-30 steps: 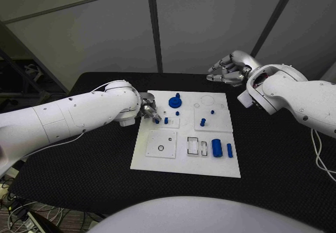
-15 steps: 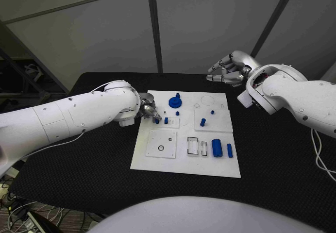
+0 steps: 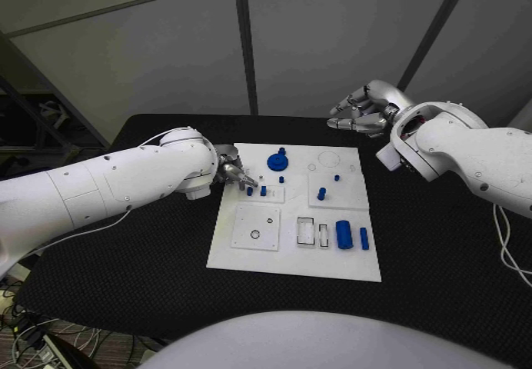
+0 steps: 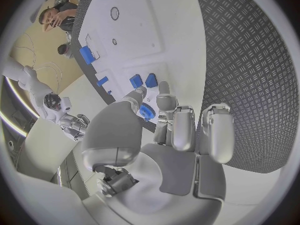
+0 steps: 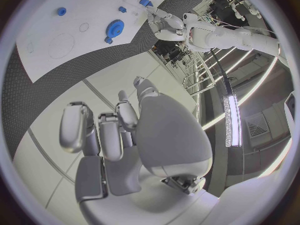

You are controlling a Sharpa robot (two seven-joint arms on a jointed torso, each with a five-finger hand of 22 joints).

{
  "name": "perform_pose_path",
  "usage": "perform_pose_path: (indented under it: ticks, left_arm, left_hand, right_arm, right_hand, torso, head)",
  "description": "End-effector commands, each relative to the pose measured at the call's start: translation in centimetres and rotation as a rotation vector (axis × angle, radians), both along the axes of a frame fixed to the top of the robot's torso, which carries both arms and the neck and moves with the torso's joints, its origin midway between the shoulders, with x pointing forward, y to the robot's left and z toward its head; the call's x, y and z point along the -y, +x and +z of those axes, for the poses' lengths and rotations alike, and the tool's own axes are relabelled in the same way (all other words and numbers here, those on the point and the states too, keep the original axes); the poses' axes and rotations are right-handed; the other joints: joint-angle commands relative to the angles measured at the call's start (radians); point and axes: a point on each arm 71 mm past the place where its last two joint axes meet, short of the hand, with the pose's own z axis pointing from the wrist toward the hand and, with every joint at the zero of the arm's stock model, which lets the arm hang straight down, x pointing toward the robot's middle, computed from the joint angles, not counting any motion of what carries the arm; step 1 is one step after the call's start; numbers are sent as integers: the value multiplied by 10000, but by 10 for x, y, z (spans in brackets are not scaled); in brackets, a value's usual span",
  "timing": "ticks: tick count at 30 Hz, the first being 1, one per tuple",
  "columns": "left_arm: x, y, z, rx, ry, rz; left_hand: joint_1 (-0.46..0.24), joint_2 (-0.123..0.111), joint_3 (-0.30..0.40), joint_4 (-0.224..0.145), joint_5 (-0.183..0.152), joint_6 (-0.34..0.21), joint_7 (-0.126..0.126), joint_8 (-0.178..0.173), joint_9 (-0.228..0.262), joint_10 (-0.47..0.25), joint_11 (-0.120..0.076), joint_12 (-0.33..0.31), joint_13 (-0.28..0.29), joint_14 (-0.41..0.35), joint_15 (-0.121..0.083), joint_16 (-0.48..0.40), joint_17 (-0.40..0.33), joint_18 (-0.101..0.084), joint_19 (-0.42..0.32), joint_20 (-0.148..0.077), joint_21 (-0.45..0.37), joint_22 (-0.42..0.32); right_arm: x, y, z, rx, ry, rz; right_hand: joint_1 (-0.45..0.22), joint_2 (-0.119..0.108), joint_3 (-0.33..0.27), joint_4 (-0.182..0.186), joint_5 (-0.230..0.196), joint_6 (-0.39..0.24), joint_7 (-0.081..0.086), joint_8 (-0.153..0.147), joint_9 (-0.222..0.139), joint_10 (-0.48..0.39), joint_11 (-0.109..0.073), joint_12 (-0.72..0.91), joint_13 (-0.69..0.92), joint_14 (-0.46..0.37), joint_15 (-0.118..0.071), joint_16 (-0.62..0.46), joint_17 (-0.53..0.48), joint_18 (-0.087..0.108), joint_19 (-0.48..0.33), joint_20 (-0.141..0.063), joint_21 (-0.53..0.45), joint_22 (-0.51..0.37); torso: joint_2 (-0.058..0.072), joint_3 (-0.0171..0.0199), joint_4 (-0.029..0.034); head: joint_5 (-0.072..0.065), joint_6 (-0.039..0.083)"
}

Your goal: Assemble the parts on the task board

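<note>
Your left hand [image 3: 233,174] is sitting right at the left edge of the white board [image 3: 290,265], fingers [image 4: 164,101] close to the two small blue pegs [image 3: 257,190] in the upper-left block. From the wrist camera the fingers look loosely spread with nothing in them, tips just short of the pegs. So you're leaving the pegs standing in the block and moving off: keep thumb and fingers clear of the nearer peg, and don't clip its neighbour, since they're standing just beside each other. The blue gear [image 3: 277,161] is close behind, so keep the knuckles off it.

Your right hand [image 3: 363,114] is parked up past the far edge of the desk [image 3: 133,292], fingers curled in, holding nothing. Fine to leave it there.

The other blue bits, the fat cylinder [image 3: 344,234] and the thin bar [image 3: 364,237], lie near the right edge of the board, untouched.

Compared with a second ago, the left hand has pulled back a touch and the fingers have moved off the left peg. The right hand hasn't budged.
</note>
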Motion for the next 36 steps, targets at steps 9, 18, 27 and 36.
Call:
perform_pose_path:
  ticks: [9, 18, 27, 36]
  left_arm:
    - [2, 6, 11, 674, -1756, 705]
    - [8, 12, 28, 2534, -3840, 586]
    - [44, 6, 36, 5473, -3187, -2476]
    - [63, 5, 25, 5794, -1694, -4130]
  left_hand:
    - [248, 215, -624, 296, 6, -201, 85, -35, 7, -390, 55, -402, -464, 652, 2, -5, 1382, -139, 4, -70, -340, 1330]
    - [1831, 239, -1307, 49, 0, -2173, 1082, -925, -582, -4104, 1100, -3282, -2786, -2889, 946, -6860, -3033, 1001, -4868, 634, -7576, -3582]
    - [4177, 76, -404, -777, 51, -1973, 879, -1613, -1940, -4214, 1188, -4985, -4842, -3578, 1026, -6745, -4386, 1188, -4668, 966, -8712, -4377]
    - [4151, -206, 259, -708, -1149, -1400, 659, -2013, -2662, -3850, 1057, -5798, -5913, -2261, 884, -3888, -3459, 1083, -3555, 738, -7138, -3086]
  right_arm:
    - [0, 1, 1, 72, -15, 51]
    - [2, 2, 1, 81, -20, 19]
    - [1, 2, -1, 81, 2, 46]
    - [-1, 2, -3, 37, -3, 99]
  right_hand:
    - [-65, 5, 2, 70, 62, -86, -10, 52, -9, -52, -9, -65, -9, 779, -41, -53, 1532, 130, -73, -31, -47, -9]
    - [-72, -1, -3, 74, 66, -100, -8, 47, -12, -65, -8, -78, -21, 778, -40, -58, 1526, 130, -74, -31, -51, -12]
    - [-29, 24, 42, 70, 166, -86, -16, 73, -7, -536, -19, -673, -608, 681, -49, -301, 1189, 220, -307, -37, -313, -455]
    - [-7, 31, 63, 65, 192, -84, -20, 82, -6, -604, -24, -777, -711, 673, -55, -324, 1167, 227, -329, -41, -348, -501]
  torso:
    - [-13, 7, 16]
    - [-4, 15, -14]
    - [3, 3, -23]
    - [13, 5, -17]
  head:
    - [-1, 1]
    - [-94, 10]
    - [-156, 88]
    - [-220, 135]
